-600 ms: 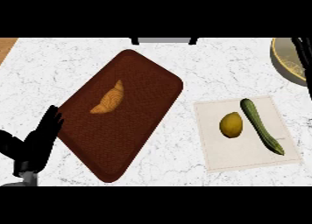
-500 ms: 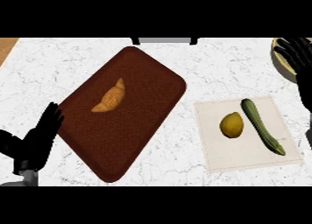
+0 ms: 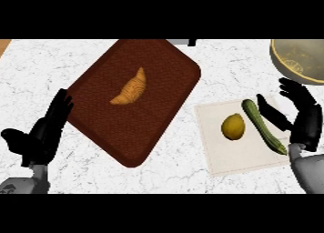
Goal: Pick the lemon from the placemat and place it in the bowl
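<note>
Hovering released at three o'clock of the lemon [image 3: 233, 126], my right robot hand [image 3: 306, 124] should clear the zucchini [image 3: 262, 126], then wrap the lemon alone.

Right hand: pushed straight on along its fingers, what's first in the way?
Most likely the bowl: the right hand aims its open fingers up the view at the near rim, with only counter between. Height is unclear from above, so it might pass over. The lemon and zucchini sit left of that line.
</note>
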